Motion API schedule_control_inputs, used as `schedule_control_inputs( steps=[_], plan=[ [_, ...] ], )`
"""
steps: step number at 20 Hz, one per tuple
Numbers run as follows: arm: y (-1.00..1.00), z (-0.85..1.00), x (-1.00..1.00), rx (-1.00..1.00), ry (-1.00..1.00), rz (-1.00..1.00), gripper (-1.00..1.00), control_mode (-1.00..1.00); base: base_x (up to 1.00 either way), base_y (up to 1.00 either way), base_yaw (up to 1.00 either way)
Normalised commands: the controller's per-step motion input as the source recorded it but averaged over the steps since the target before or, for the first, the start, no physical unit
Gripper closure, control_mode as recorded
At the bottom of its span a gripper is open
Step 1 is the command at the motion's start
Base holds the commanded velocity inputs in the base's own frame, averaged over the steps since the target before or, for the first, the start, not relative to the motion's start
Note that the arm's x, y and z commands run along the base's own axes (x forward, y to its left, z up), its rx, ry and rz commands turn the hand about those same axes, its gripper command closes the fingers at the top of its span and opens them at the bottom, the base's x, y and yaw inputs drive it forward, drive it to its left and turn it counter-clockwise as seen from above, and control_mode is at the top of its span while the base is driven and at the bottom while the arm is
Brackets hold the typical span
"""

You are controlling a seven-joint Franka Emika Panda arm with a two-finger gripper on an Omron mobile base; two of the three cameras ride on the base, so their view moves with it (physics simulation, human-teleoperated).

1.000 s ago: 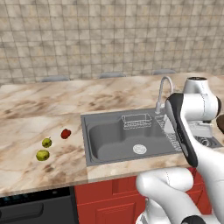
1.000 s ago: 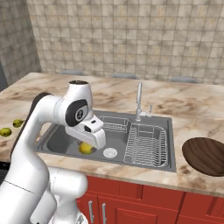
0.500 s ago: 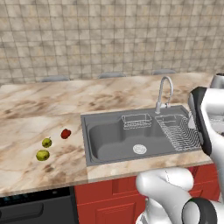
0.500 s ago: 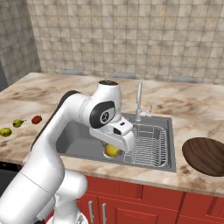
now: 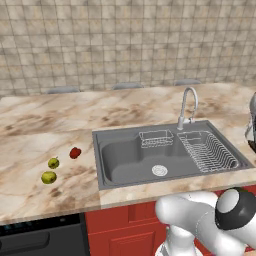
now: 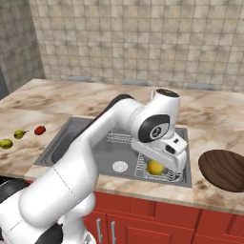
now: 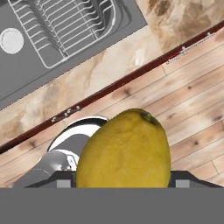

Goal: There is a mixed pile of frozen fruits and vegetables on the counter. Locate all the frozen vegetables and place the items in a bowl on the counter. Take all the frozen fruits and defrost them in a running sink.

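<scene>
The arm (image 6: 95,143) reaches out toward the front right part of the sink (image 6: 66,138), its gripper (image 6: 159,164) hanging above the floor in front of the counter's front edge. A yellow item (image 6: 155,167), roundish and glossy, sits between the jaws; from the hand view the same yellow item (image 7: 124,151) is close against the camera, so the jaws look pinched on it, though the fingertips themselves are hidden behind it. Below it in that view lie the counter edge (image 7: 109,65), the red cabinet top and a wooden floor (image 7: 192,105). The bowl (image 6: 224,169), dark brown, rests on the counter (image 6: 214,114) just right of the sink, apart from the gripper. On the counter well to the left of the sink the rest of the pile remains: a red item (image 5: 75,152) nearest the basin, a smaller green fruit (image 5: 53,163) just beside it, and a larger green fruit (image 5: 48,177) in front of that; the three are close together but not touching. From the right base view the same three show at the far left edge: red item (image 6: 40,129), green fruit (image 6: 19,134), green fruit (image 6: 5,143). The sink basin (image 5: 130,160) holds a wire basket (image 5: 155,138) at its back wall, the drain (image 5: 159,170) in the floor, and the rack (image 5: 207,150) in its right half. The faucet (image 5: 187,105) curves over the back rim; whether water runs I cannot tell.
</scene>
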Motion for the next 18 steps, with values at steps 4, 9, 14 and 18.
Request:
schedule_control_inputs(
  steps=[4, 9, 14, 18],
  plan=[
    [-0.92, 0.27, 0.08, 0.11, 0.01, -0.01, 1.0, -1.0, 0.0, 0.0, 0.0],
    [-0.49, 0.04, 0.3, 0.07, 0.03, 0.05, 1.0, -1.0, 0.0, 0.0, 0.0],
    [-0.58, 0.0, 0.61, 0.08, 0.07, 0.11, 1.0, -1.0, 0.0, 0.0, 0.0],
    [-0.66, -0.14, 0.65, 0.1, 0.05, 0.09, 1.0, -1.0, 0.0, 0.0, 0.0]
  ],
)
